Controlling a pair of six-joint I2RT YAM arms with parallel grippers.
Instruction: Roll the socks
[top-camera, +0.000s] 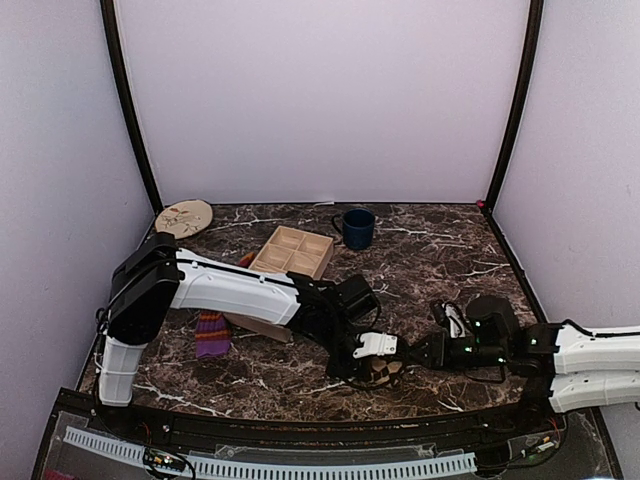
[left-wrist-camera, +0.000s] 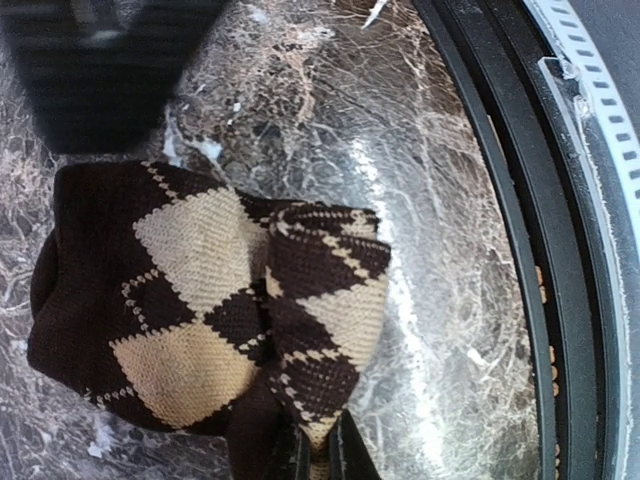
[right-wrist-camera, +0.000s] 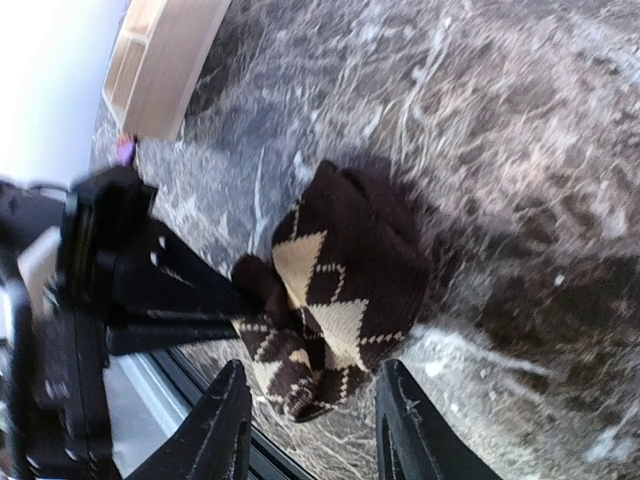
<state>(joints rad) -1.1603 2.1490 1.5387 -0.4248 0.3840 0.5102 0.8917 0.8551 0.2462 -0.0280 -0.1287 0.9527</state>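
Observation:
The dark brown argyle sock (top-camera: 379, 371) lies bundled near the table's front edge; it fills the left wrist view (left-wrist-camera: 190, 310) and shows in the right wrist view (right-wrist-camera: 340, 300). My left gripper (left-wrist-camera: 322, 455) is shut on a fold of this sock at its edge; it also shows in the top view (top-camera: 366, 352). My right gripper (right-wrist-camera: 312, 420) is open, its fingers just short of the bundle on either side, not touching it; in the top view (top-camera: 412, 356) it sits right of the sock. The purple striped sock (top-camera: 212, 334) lies flat at the left, partly hidden under the left arm.
A wooden compartment tray (top-camera: 293, 251) and a dark blue mug (top-camera: 356, 228) stand at the back middle. A round wooden plate (top-camera: 185, 217) lies at the back left. A raised black rail (left-wrist-camera: 500, 200) runs along the table's front edge, close to the argyle sock.

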